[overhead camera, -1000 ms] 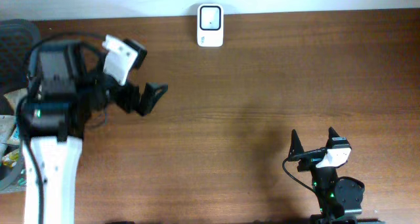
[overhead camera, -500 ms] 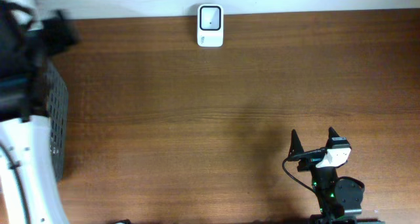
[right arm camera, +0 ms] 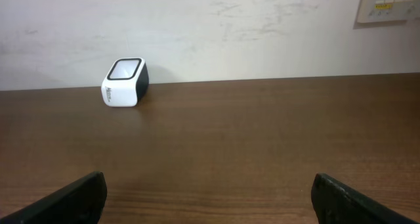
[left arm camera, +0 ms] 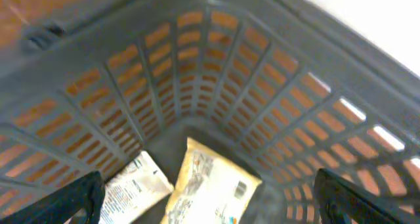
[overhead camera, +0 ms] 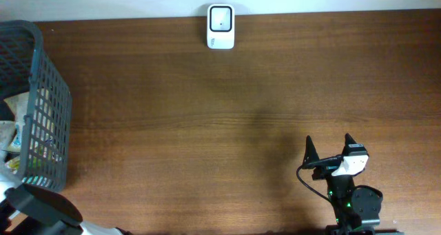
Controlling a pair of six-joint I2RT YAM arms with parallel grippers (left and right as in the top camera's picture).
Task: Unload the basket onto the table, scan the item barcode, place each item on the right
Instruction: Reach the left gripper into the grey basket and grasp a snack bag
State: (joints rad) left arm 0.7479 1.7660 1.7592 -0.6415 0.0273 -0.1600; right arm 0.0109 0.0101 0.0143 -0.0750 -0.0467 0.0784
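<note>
From above, the basket (overhead camera: 41, 104) stands at the left end of the bench (overhead camera: 207, 125) and the scanner (overhead camera: 220, 27) at the far edge. The right pincer (overhead camera: 329, 144) is wide and empty, well apart from both.

At the left wrist, the left pincer (left arm camera: 210, 192) hangs wide over the basket. A yellow packet (left arm camera: 213, 181) lies straight below it, its long axis across the finger line, beside a white packet (left arm camera: 134, 188). Their print is unreadable. This arm is clearly nearer.

At the right wrist, the scanner's lettering is too small to read.

Packets (left arm camera: 209, 184) in basket (overhead camera: 49, 90) left, scanner (overhead camera: 220, 27) behind
</note>
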